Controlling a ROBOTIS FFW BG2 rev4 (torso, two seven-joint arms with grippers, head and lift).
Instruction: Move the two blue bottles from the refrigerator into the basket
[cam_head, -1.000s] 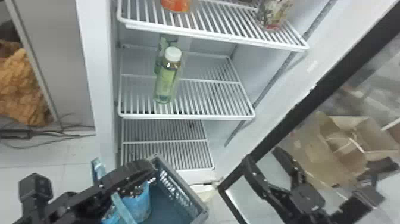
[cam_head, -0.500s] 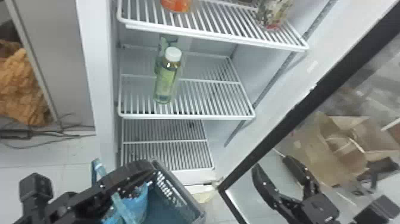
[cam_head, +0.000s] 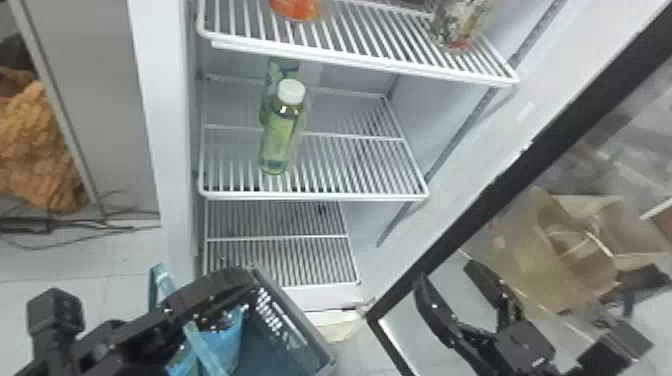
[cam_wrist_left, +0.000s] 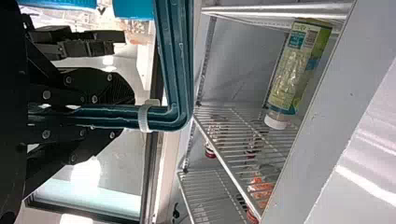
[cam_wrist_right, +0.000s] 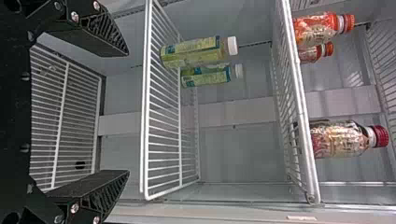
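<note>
Two green bottles stand on the middle fridge shelf: the front bottle has a white cap, with the rear bottle close behind it. In the right wrist view the front bottle and rear bottle lie sideways. My right gripper is below and right of them, before the fridge; its fingers are spread with nothing between them at the gripper. At lower left, my left gripper is shut on the teal handle of the basket; this gripper holds the bar.
Blue items are at the basket's left side. The upper shelf carries an orange bottle and a red-capped bottle. The open glass door's dark frame slants along the right, with a brown box beyond it.
My right gripper has lowered slightly and shifted a little in the head view. The basket has swung slightly toward the left, its handle still held. The bottles have stayed put.
</note>
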